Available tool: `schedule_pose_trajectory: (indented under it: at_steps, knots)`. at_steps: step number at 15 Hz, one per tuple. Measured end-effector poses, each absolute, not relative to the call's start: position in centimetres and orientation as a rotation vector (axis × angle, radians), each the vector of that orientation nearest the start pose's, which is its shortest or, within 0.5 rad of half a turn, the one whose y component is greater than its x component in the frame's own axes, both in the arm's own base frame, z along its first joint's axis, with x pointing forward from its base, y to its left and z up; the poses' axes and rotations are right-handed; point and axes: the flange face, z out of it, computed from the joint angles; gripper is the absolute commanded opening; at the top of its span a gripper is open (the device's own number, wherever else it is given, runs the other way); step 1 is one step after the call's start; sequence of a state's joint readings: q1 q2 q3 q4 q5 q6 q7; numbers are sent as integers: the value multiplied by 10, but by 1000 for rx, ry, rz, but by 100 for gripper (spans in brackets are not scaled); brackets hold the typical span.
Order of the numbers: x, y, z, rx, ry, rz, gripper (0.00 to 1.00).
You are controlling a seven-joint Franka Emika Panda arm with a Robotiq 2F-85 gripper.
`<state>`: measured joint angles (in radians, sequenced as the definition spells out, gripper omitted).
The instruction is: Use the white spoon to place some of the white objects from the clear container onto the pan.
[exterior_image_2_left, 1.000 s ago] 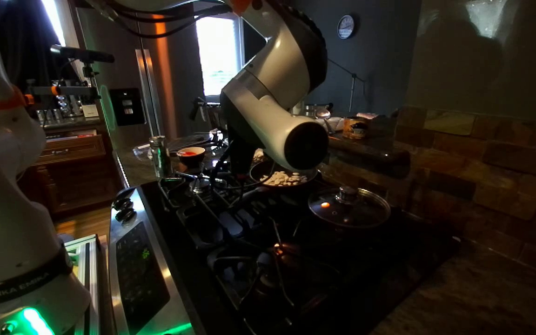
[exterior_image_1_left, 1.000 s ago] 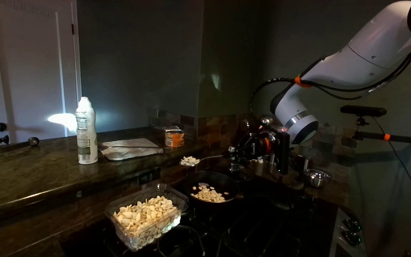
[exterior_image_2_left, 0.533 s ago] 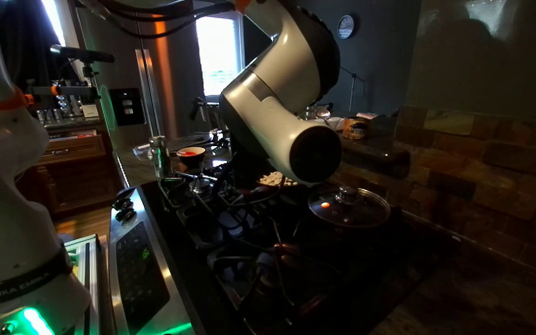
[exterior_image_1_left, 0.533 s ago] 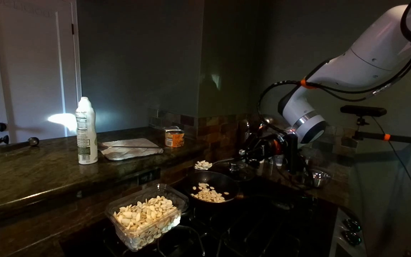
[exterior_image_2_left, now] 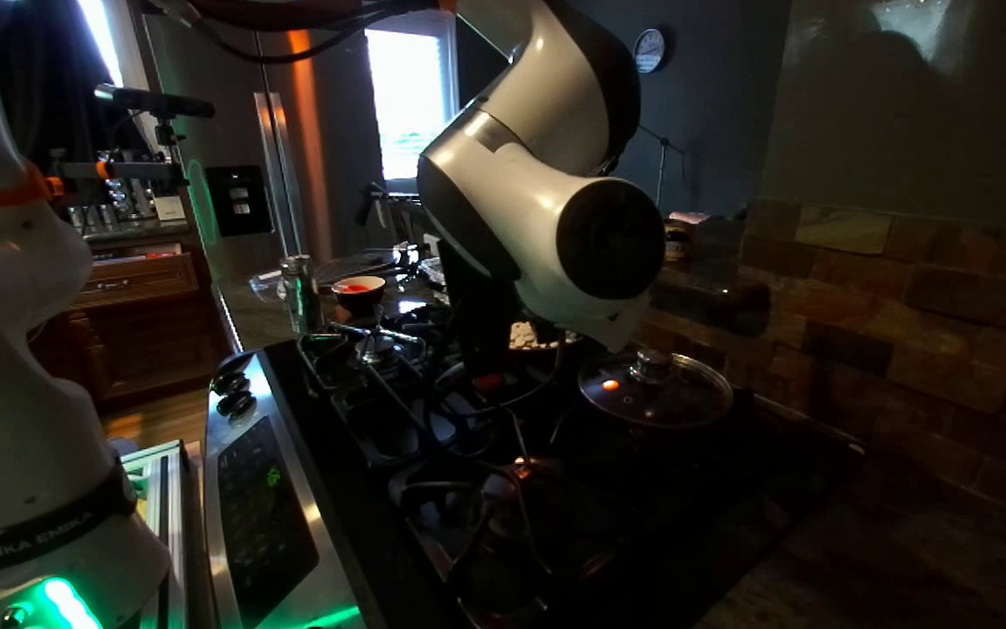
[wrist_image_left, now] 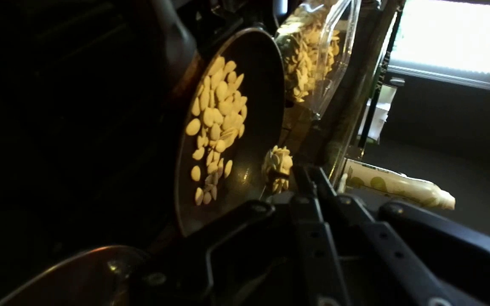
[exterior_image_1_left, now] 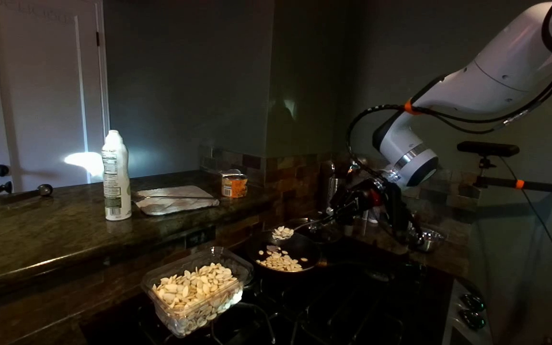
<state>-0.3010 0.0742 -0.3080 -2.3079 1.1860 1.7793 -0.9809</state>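
Spoon (exterior_image_1_left: 306,224) now lower, nearer pan (wrist_image_left: 264,97) on black stovetop (exterior_image_2_left: 678,507), dim walls (exterior_image_1_left: 189,86) behind

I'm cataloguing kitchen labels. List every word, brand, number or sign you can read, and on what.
"FRANKA EMIKA": dark band on the robot's base.
White bottle: print too small to read.
Orange can: label too blurred.
Stove display: too blurred.
Wall clock: face too small.
Door: faint lettering at top, perhaps "DELICIOUS", not certain.

hand (wrist_image_left: 310,173): black | spoon handle (exterior_image_1_left: 312,223): grey | seeds (exterior_image_1_left: 280,261): cream | pan (wrist_image_left: 264,97): near-black | container (exterior_image_1_left: 185,264): clear, colourless | bottle (wrist_image_left: 396,191): white, green-patterned | can (exterior_image_1_left: 234,186): orange-labelled | counter (exterior_image_1_left: 41,230): mottled dark brown
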Motion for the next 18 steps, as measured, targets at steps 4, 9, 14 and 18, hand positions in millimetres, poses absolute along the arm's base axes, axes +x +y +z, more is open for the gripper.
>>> schedule_pose_trajectory:
  at_steps: [4, 9, 14, 18]
  knots:
    - [445, -212, 334, -2133, 183, -535, 1]
    - [446, -206, 363, -2247, -39, -655, 1]
    - [439, -203, 379, -2339, -199, -744, 1]
    - [435, -196, 392, -2388, -311, -850, 1]
